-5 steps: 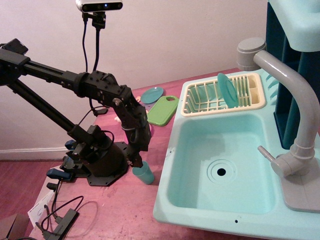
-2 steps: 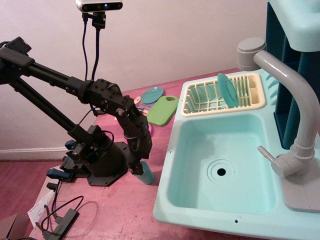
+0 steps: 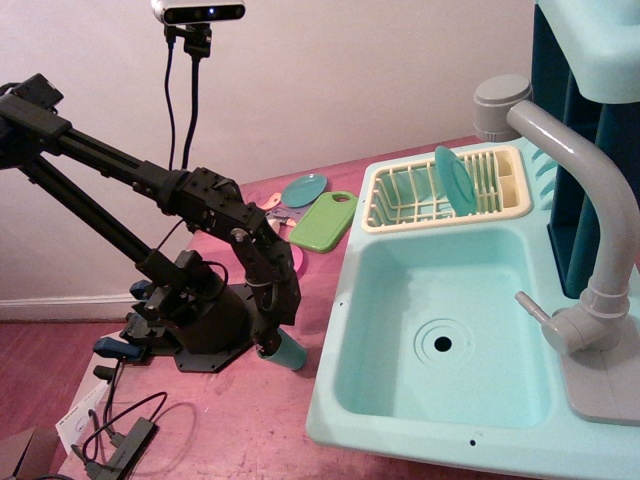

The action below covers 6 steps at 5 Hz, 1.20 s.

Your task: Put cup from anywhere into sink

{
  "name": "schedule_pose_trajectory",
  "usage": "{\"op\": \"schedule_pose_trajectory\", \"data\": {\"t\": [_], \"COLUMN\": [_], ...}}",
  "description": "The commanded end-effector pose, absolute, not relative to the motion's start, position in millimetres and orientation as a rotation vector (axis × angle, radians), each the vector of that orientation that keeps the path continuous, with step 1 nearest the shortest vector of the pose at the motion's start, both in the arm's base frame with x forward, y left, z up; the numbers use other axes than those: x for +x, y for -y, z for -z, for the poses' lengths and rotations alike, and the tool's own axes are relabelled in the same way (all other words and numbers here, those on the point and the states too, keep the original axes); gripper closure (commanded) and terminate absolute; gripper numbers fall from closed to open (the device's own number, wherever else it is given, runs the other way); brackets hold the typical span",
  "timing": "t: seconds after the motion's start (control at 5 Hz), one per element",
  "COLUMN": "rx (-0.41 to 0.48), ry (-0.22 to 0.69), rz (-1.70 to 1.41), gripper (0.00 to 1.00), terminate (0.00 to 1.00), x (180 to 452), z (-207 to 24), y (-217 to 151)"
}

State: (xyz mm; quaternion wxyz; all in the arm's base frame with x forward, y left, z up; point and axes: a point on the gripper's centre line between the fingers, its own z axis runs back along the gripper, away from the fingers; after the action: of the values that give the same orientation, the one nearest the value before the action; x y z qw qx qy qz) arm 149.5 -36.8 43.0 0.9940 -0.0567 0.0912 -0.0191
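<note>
Gripper (image 3: 274, 345) lowered around cup (image 3: 291, 351) on red table (image 3: 230, 420), grip unclear, just left of sink (image 3: 440, 340), drain (image 3: 441, 344) bare.

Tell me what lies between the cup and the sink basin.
In the single camera view, only a short strip of bare reddish table and the sink's own left rim separate the cup from the basin. No other item lies there.

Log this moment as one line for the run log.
phase: grasping | gripper: down over cup, closure unclear | cup: on table, left of sink | sink: empty | placed: no
</note>
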Motion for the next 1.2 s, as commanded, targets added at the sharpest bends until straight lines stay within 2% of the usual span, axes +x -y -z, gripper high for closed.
{"op": "schedule_pose_trajectory", "data": {"t": [0.0,0.2,0.6,0.8,1.0], "rx": [-0.109,-0.114,-0.113,-0.099,-0.087], "ry": [-0.172,-0.198,-0.227,-0.224,-0.231], "rz": [0.067,0.075,0.111,0.118,0.155], "gripper": [0.00,1.00,1.00,1.00,1.00], "terminate": [0.00,0.00,0.00,0.00,0.00], "x": [156.7,164.3,176.4,180.3,183.5], "z": [-45.1,-44.4,-42.1,-51.1,-78.4], "y": [33.2,31.6,30.8,29.2,17.5]}}
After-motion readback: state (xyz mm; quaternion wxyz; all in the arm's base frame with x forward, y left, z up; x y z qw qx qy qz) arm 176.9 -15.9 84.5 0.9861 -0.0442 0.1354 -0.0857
